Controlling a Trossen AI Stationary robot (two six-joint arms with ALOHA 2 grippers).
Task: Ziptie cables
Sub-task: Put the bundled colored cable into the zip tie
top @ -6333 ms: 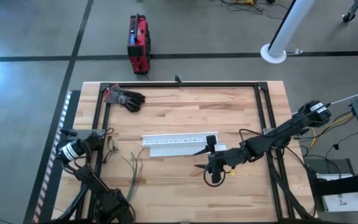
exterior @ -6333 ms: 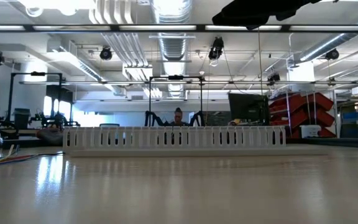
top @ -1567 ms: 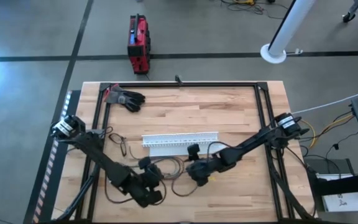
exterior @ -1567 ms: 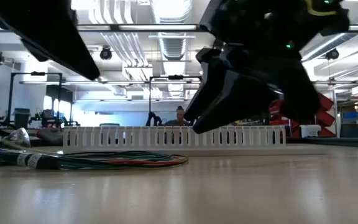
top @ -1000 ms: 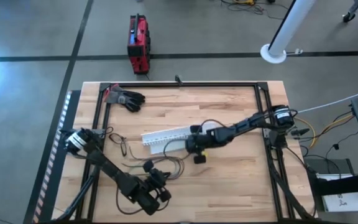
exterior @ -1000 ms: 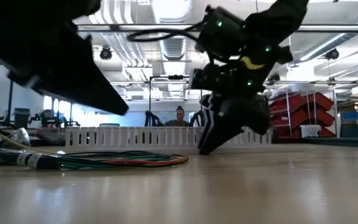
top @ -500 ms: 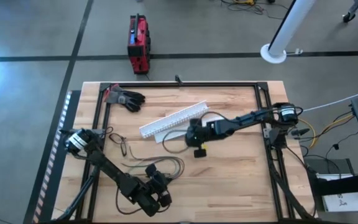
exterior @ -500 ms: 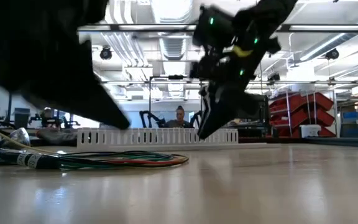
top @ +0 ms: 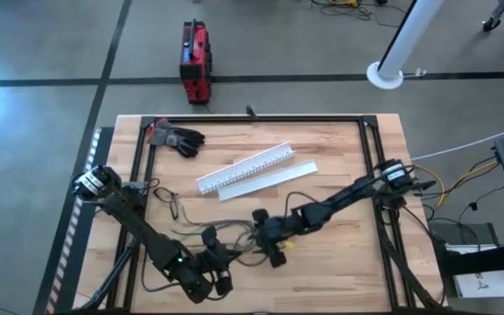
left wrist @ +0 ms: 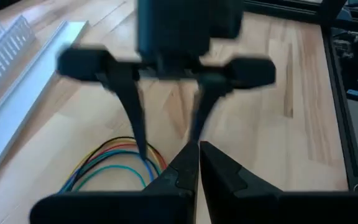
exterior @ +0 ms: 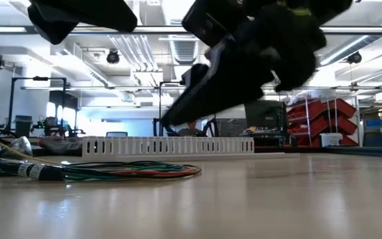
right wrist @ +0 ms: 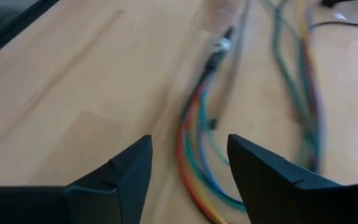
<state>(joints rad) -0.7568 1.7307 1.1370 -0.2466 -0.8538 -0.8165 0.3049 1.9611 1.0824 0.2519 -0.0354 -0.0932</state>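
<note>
The cables (top: 227,238), a loose bunch of thin green, red and dark wires, lie in loops on the table near its front middle; the low view shows the cables (exterior: 118,171) flat on the wood. My right gripper (right wrist: 188,155) hovers open just above them, one finger on either side of the bunch (right wrist: 197,146). My left gripper (left wrist: 197,149) is shut a little nearer the front edge, pointing at my right gripper (left wrist: 166,124), with the cables (left wrist: 114,163) beside its fingers. In the high view my right gripper (top: 262,243) and left gripper (top: 220,262) stand close together.
A white slotted channel (top: 245,166) lies slantwise at the table's middle, its flat lid (top: 269,179) beside it. A dark glove (top: 178,138) rests at the far left corner. A black frame (top: 252,118) runs round the table. Bare wood shows at the front right.
My right gripper has pushed the channel's right end toward the far edge, leaving the channel slanted. It has then left the channel and gone toward the near edge and down to the cables, fingers open. The cables have moved right, from the left of the table to its front middle.
</note>
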